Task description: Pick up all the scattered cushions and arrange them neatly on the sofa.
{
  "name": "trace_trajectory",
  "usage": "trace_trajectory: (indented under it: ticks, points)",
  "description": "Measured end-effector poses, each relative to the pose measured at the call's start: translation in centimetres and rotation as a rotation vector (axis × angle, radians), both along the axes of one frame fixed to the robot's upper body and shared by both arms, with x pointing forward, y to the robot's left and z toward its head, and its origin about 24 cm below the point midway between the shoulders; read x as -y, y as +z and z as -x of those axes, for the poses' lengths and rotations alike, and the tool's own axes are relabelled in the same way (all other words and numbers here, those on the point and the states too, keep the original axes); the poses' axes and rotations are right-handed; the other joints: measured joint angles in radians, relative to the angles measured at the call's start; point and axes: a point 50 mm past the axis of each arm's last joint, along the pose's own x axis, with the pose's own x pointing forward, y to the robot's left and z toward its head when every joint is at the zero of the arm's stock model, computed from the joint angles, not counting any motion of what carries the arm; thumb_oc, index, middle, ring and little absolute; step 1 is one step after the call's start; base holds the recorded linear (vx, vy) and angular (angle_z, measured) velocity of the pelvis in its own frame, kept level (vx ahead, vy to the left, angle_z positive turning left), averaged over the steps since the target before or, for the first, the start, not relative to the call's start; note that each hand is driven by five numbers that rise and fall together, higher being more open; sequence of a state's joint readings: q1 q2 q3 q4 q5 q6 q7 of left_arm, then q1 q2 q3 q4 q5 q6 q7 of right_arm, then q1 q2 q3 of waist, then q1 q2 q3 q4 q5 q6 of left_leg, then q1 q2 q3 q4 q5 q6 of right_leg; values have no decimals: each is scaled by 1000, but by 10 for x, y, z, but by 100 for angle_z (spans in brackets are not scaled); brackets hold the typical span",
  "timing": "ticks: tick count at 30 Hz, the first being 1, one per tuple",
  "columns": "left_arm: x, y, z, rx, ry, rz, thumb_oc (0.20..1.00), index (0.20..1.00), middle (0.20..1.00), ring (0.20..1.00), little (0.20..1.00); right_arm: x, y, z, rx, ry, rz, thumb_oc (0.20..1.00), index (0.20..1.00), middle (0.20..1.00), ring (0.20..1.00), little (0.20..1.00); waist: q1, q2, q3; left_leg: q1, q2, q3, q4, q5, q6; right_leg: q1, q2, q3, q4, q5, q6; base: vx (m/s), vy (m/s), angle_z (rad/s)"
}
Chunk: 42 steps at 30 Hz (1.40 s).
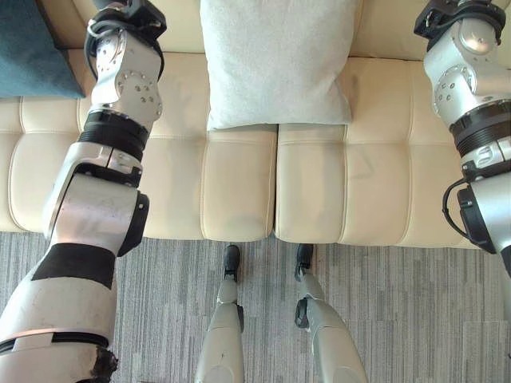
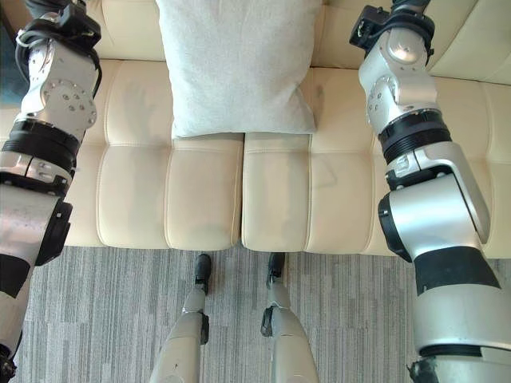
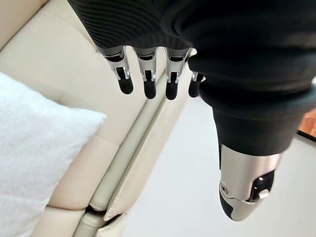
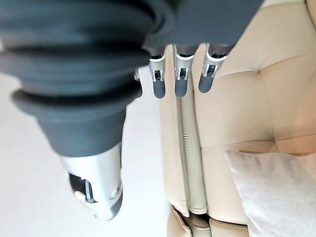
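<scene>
A light grey cushion point(image 1: 271, 64) stands upright in the middle of the cream sofa point(image 1: 375, 191), leaning on the backrest. A teal cushion point(image 1: 32, 48) sits on the seat at the far left. Both arms reach up over the sofa, one on each side of the grey cushion. In the left wrist view my left hand point(image 3: 148, 81) hangs with relaxed fingers and holds nothing, with the grey cushion point(image 3: 29, 163) off to one side. My right hand point(image 4: 180, 79) is likewise open and empty above the backrest, apart from the grey cushion point(image 4: 281, 192).
Grey striped carpet point(image 1: 399, 319) runs along the sofa's front edge. The seat to the right of the grey cushion is bare point(image 2: 335, 183). A pale wall or floor shows behind the backrest point(image 3: 187, 197).
</scene>
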State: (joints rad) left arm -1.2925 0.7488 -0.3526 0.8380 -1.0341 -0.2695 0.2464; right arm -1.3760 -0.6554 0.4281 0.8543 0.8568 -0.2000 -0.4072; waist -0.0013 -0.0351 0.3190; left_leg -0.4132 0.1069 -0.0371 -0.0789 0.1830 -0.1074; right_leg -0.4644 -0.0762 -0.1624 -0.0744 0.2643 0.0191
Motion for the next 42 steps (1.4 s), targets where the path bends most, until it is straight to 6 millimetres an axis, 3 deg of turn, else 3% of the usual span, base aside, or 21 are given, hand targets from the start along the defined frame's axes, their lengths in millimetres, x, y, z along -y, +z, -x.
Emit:
trace_trajectory:
  ticks: [1,3,4,5,6,7,9,10,11,12,14,16,18,21,29,34,37,38,39,40,42]
  points:
    - [-20,-31,9,-66,64,-140,1000,1000,1000,1000,1000,18,-41,2,-69,-17,53,1000,1000,1000,1000,1000,-5,0,0,43,0,6,-1,-2,2,44,-1,0,-5,-5,4,54,61,0]
    - [-39,-59,13,-166,135,-230,1000,1000,1000,1000,1000,42,-82,3,-197,-70,96,1000,1000,1000,1000,1000,-1,5,-3,78,-1,10,-2,-13,1,80,-3,1,-6,-20,7,77,109,0]
    - [-62,-99,37,-263,194,-387,1000,1000,1000,1000,1000,60,-132,17,-314,-85,212,1000,1000,1000,1000,1000,0,5,-3,121,-2,21,-2,-30,5,119,-3,3,-6,-29,13,106,152,-9]
    - [-66,-117,49,-299,197,-457,1000,1000,1000,1000,1000,65,-151,27,-352,-83,287,1000,1000,1000,1000,1000,-1,6,-3,143,-3,25,-2,-37,5,140,-4,5,-6,-34,15,72,113,-12]
    - [-73,-173,64,-478,184,-550,1000,1000,1000,1000,1000,82,-203,46,-543,-102,441,1000,1000,1000,1000,1000,3,14,-9,194,-4,30,-1,-53,8,189,-6,5,-5,-46,22,64,102,-9]
    - [-80,-208,78,-583,192,-560,1000,1000,1000,1000,1000,89,-234,58,-672,-96,554,1000,1000,1000,1000,1000,3,20,-16,235,-6,33,-8,-64,15,229,-10,10,-7,-61,24,9,62,-10]
    - [-87,-256,93,-789,170,-614,1000,1000,1000,1000,1000,100,-267,73,-834,-94,678,1000,1000,1000,1000,1000,4,20,-61,241,-9,41,-8,-82,12,233,-13,21,-7,-81,40,20,105,-9]
    - [-79,-296,111,-881,135,-573,1000,1000,1000,1000,1000,105,-296,93,-928,-68,745,1000,1000,1000,1000,1000,1,22,-89,268,-16,46,-2,-84,17,258,-16,26,-7,-79,42,7,94,-4]
    - [-73,-322,125,-948,113,-535,1000,1000,1000,1000,1000,107,-316,107,-991,-57,732,1000,1000,1000,1000,1000,0,23,-109,288,-18,46,-2,-86,22,276,-18,28,-7,-81,43,-10,133,-6]
    - [-61,-366,153,-1114,39,-544,1000,1000,1000,1000,1000,106,-351,131,-1114,-24,691,1000,1000,1000,1000,1000,-2,21,-144,320,-18,49,-9,-98,28,306,-19,31,-11,-95,49,-20,69,-5]
    - [-51,-424,199,-1378,-25,-506,1000,1000,1000,1000,1000,98,-398,163,-1287,15,614,1000,1000,1000,1000,1000,-16,17,-201,332,-23,53,-9,-105,32,318,-23,31,-13,-110,60,-51,116,-5]
    - [-30,-471,248,-1600,-35,-294,1000,1000,1000,1000,1000,82,-432,189,-1394,34,483,1000,1000,1000,1000,1000,-32,14,-222,347,-32,67,-9,-110,39,325,-31,42,-13,-107,66,-54,98,-14]
    - [1,-498,284,-1759,-112,-167,1000,1000,1000,1000,1000,65,-455,206,-1481,80,422,1000,1000,1000,1000,1000,-44,16,-240,355,-39,78,-9,-114,46,325,-38,57,-13,-105,70,-35,53,-19]
    - [24,-511,304,-1846,-185,-125,1000,1000,1000,1000,1000,48,-480,232,-1615,118,350,1000,1000,1000,1000,1000,-43,14,-259,364,-48,78,-9,-122,50,336,-51,56,-13,-108,65,-46,57,1]
    - [14,-511,315,-1940,-218,-351,1000,1000,1000,1000,1000,32,-506,279,-1805,162,295,1000,1000,1000,1000,1000,-24,-9,-341,382,-58,83,-9,-122,50,355,-63,53,-13,-109,65,-56,35,-1]
    - [5,-508,312,-1941,-179,-374,1000,1000,1000,1000,1000,26,-509,286,-1819,176,281,1000,1000,1000,1000,1000,-20,-40,-339,381,-62,102,-9,-120,53,342,-71,55,-11,-109,65,-134,10,-8]
    - [-6,-504,307,-1933,-145,-399,1000,1000,1000,1000,1000,21,-509,281,-1803,183,286,1000,1000,1000,1000,1000,-19,-64,-312,369,-72,115,-5,-110,67,315,-80,53,4,-126,89,-220,-8,-19]
    - [-7,-503,304,-1926,-141,-403,1000,1000,1000,1000,1000,22,-509,281,-1804,177,291,1000,1000,1000,1000,1000,-16,-45,-304,359,-56,110,-5,-103,81,312,-76,46,-4,-150,125,-87,-10,-6]
    - [-7,-503,301,-1917,-131,-402,1000,1000,1000,1000,1000,24,-507,276,-1795,171,295,1000,1000,1000,1000,1000,-8,-17,-285,342,-26,120,-9,-77,101,302,-57,34,22,-170,129,-124,-23,-8]
    - [-10,-501,297,-1905,-114,-406,1000,1000,1000,1000,1000,23,-506,272,-1789,169,294,1000,1000,1000,1000,1000,-1,16,-271,326,17,132,-9,-64,114,260,-36,20,167,-190,106,-113,-44,-12]
    - [-12,-499,292,-1896,-104,-413,1000,1000,1000,1000,1000,24,-505,269,-1780,166,292,1000,1000,1000,1000,1000,14,30,-262,325,36,129,-1,-68,105,238,-42,24,380,-290,113,-114,-87,0]
